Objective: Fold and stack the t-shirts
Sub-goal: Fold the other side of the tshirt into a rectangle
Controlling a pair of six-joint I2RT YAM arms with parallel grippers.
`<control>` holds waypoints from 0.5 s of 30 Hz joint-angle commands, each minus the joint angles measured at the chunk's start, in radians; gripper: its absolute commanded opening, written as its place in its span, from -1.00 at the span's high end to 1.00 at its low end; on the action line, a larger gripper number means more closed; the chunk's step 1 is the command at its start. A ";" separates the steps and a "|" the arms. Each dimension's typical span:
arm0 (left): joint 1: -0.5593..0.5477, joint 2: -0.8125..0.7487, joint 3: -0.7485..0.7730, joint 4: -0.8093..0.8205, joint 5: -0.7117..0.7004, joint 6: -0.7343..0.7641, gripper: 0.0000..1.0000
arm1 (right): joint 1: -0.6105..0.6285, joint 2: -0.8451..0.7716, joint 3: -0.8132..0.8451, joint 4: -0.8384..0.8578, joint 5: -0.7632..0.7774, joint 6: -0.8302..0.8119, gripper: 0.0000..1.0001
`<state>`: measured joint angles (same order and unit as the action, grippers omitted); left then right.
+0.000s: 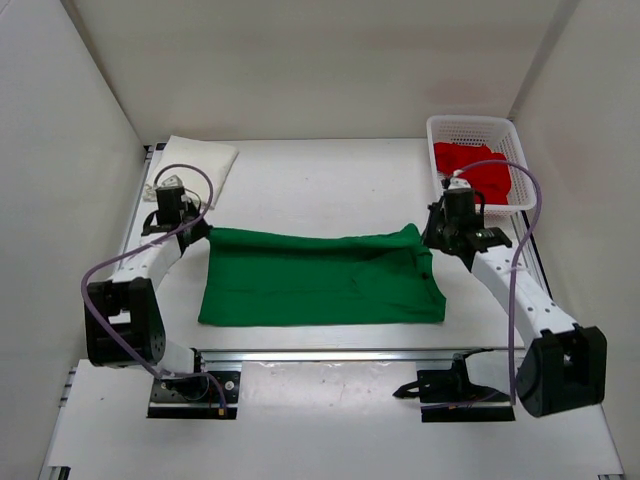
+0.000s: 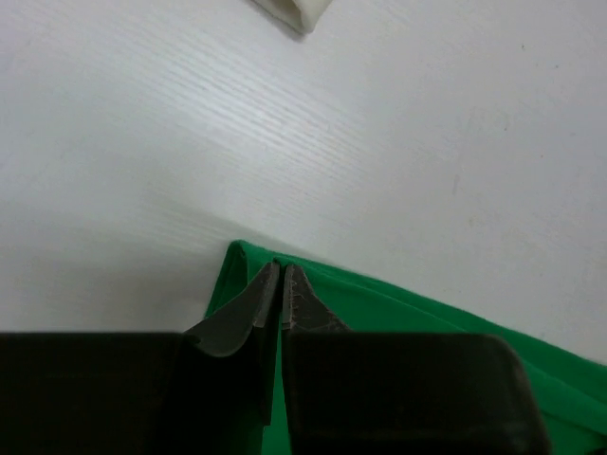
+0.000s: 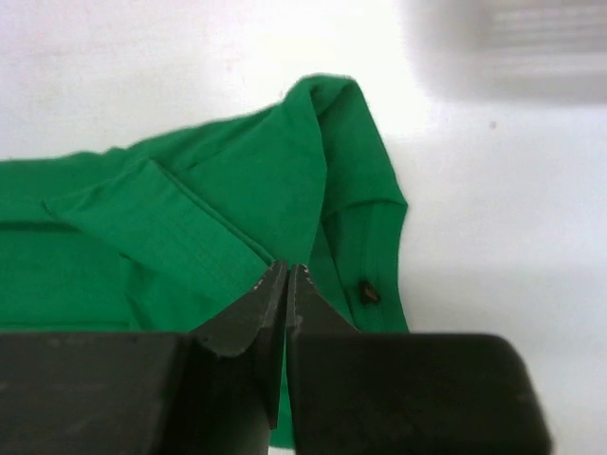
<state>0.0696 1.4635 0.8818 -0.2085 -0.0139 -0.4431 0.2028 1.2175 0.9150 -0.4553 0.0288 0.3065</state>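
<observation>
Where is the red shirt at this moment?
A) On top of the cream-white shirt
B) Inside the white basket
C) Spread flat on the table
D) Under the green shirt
B: the red shirt lies bunched inside the white basket at the far right corner, while the green shirt is the one spread on the table.
</observation>
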 commanded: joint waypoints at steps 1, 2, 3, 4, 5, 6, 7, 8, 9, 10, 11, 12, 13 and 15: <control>0.007 -0.095 -0.058 0.000 -0.029 0.006 1.00 | 0.015 -0.096 -0.073 0.029 0.033 0.020 1.00; 0.012 -0.123 -0.090 0.004 -0.026 -0.009 1.00 | 0.009 -0.133 -0.108 0.030 0.028 0.031 1.00; 0.018 -0.147 -0.108 0.006 -0.005 -0.019 1.00 | 0.006 -0.148 -0.148 0.026 0.014 0.043 1.00; 0.021 -0.161 -0.131 0.011 0.006 -0.034 1.00 | 0.001 -0.173 -0.160 0.021 0.004 0.058 1.00; 0.033 -0.181 -0.156 0.015 0.032 -0.046 1.00 | 0.007 -0.206 -0.191 0.024 0.005 0.065 1.00; 0.032 -0.196 -0.164 0.015 0.041 -0.049 1.00 | 0.012 -0.222 -0.230 0.018 0.002 0.083 1.00; 0.026 -0.201 -0.181 0.012 0.037 -0.046 0.99 | 0.015 -0.249 -0.267 0.029 0.009 0.110 0.99; 0.016 -0.204 -0.190 0.006 0.025 -0.046 0.99 | 0.015 -0.280 -0.287 0.046 -0.012 0.118 0.99; 0.018 -0.195 -0.193 0.004 0.028 -0.052 0.99 | -0.002 -0.289 -0.330 0.058 -0.016 0.141 0.99; 0.025 -0.189 -0.204 0.000 0.043 -0.055 0.96 | 0.001 -0.303 -0.355 0.081 -0.056 0.164 1.00; 0.033 -0.168 -0.216 0.000 0.060 -0.071 0.94 | -0.031 -0.311 -0.393 0.102 -0.100 0.177 1.00; 0.051 -0.146 -0.225 0.012 0.101 -0.074 0.90 | -0.042 -0.314 -0.433 0.128 -0.139 0.196 1.00; 0.062 -0.134 -0.233 0.018 0.120 -0.086 0.88 | -0.049 -0.326 -0.468 0.142 -0.148 0.213 1.00; 0.091 -0.134 -0.253 0.030 0.167 -0.103 0.83 | -0.036 -0.343 -0.493 0.149 -0.132 0.233 0.99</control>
<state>0.1223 1.3296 0.6563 -0.1982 0.0692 -0.5098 0.1673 0.9020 0.4557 -0.3828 -0.0669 0.4721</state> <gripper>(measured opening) 0.152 0.009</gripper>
